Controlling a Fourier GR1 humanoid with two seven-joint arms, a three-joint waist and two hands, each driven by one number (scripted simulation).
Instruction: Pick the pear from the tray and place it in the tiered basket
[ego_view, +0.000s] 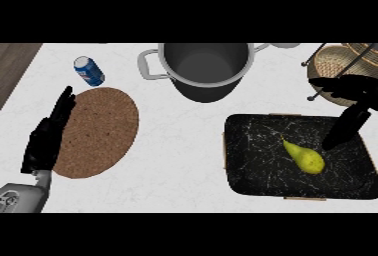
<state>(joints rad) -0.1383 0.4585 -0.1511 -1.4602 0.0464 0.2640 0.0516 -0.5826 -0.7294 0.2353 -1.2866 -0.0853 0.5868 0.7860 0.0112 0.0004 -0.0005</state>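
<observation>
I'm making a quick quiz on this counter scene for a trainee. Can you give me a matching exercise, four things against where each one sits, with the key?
Things:
1. pear
2. blue can
3. grey pot
4. round woven mat

Places:
A. beside the left hand
B. far edge of the counter, middle
C. on the black tray
D. far left, beyond the mat

Pairs: 1-C, 2-D, 3-B, 4-A

White counter with tray, mat, pot, can, basket.
</observation>
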